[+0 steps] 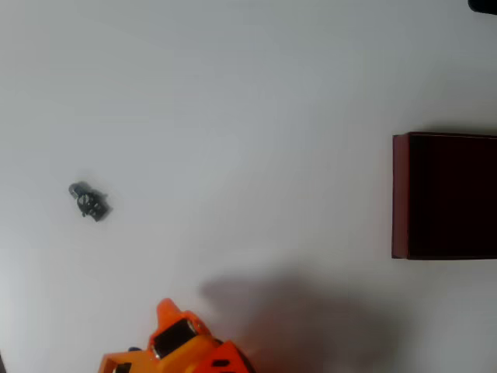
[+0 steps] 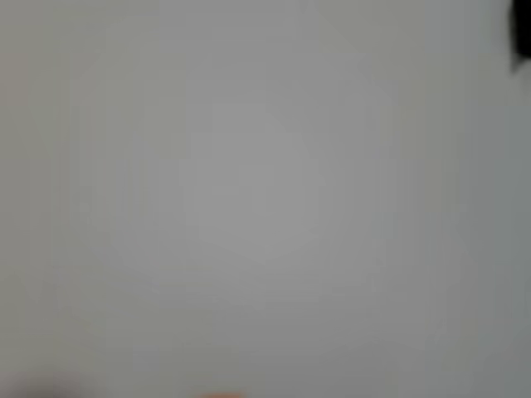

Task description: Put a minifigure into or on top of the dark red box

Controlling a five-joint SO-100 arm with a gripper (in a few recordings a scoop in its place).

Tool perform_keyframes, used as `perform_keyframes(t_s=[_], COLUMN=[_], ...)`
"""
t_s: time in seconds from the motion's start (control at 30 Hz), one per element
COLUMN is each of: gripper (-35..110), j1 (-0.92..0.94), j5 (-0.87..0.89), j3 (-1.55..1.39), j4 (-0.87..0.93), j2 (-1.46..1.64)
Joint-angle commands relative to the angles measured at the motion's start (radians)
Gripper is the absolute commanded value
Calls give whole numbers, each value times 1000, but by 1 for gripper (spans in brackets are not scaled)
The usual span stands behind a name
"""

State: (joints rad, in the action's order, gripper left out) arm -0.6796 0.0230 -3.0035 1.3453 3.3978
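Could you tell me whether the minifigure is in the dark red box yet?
Not yet: the minifigure lies on the white table at the overhead view's left, far from the dark red box.

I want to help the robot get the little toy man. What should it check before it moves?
1. Toy man in plain sight on the white table, left in the overhead view: ok.
2. Nothing lying between the orange arm and the toy man: ok.
3. Red box open on top, with nothing seen in its dark inside, right in the overhead view: ok.
4. Jaws open and ready: cannot tell.
5. Wrist view sharp enough to aim with: not ok, it is a grey blur.
6. Toy man already picked up: not ok, it lies alone, far from the box.
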Motion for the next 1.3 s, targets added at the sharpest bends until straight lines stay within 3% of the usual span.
perform_keyframes(t_s=[0.0, 0.57, 0.7, 0.9, 1.03, 1.27], gripper=[0, 0, 0, 2, 12, 15], j1=[-5, -9, 2, 55, 52, 29], j5=[15, 40, 190, 572, 841, 1218], j3=[-15, -15, 63, 107, 115, 252], j4=[12, 12, -11, -9, -51, -149], j2=[11, 11, 12, -14, -34, -337])
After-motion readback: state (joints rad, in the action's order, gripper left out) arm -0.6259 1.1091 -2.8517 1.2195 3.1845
